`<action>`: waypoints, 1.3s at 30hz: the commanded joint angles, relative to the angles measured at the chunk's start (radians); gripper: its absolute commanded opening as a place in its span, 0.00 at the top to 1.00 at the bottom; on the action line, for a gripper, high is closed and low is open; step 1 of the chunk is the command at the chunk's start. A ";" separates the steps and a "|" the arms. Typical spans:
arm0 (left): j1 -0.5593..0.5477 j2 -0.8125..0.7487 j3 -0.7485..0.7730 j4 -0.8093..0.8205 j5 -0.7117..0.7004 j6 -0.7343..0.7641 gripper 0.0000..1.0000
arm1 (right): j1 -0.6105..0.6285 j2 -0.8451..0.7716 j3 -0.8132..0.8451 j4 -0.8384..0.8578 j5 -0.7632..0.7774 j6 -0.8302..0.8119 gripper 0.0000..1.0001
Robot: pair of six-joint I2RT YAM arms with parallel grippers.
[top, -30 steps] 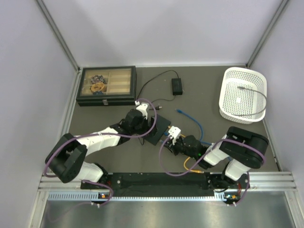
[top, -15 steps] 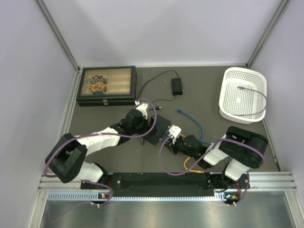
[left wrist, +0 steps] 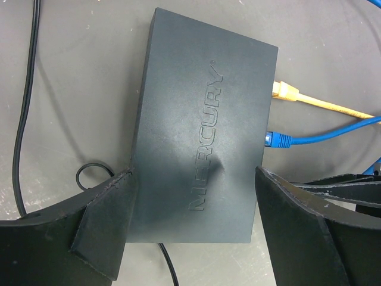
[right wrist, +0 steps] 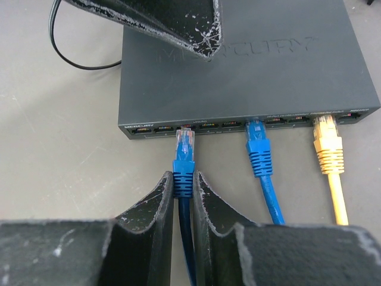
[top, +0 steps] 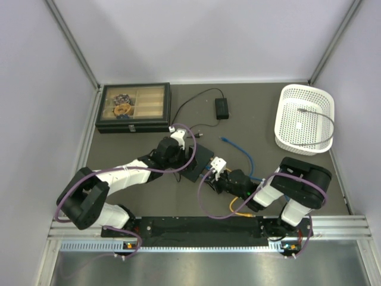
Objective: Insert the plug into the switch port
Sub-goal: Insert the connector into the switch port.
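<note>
The dark grey switch (left wrist: 202, 131) lies flat on the table, and my left gripper (left wrist: 193, 232) is shut across its near end, one finger against each side. Its row of ports (right wrist: 232, 124) faces the right wrist view. My right gripper (right wrist: 184, 182) is shut on the ribbed boot of the blue plug (right wrist: 185, 149). The plug's clear tip sits at the mouth of the switch port (right wrist: 186, 126), third from the left, not seated. From above, the switch (top: 202, 156) lies between the left gripper (top: 186, 162) and the right gripper (top: 209, 174).
A second blue plug (right wrist: 257, 146) and a yellow plug (right wrist: 327, 149) sit in ports further right. A black case with a clear top (top: 134, 107) stands back left, a power brick (top: 222, 108) at the back middle and a white basket (top: 305, 118) back right.
My right arm has crept slightly left toward the switch with the plug. The left arm and the switch have stayed put.
</note>
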 commanded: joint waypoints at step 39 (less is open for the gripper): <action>-0.030 -0.065 -0.029 0.037 -0.066 -0.149 0.20 | 0.141 0.212 0.120 0.338 0.332 -0.084 1.00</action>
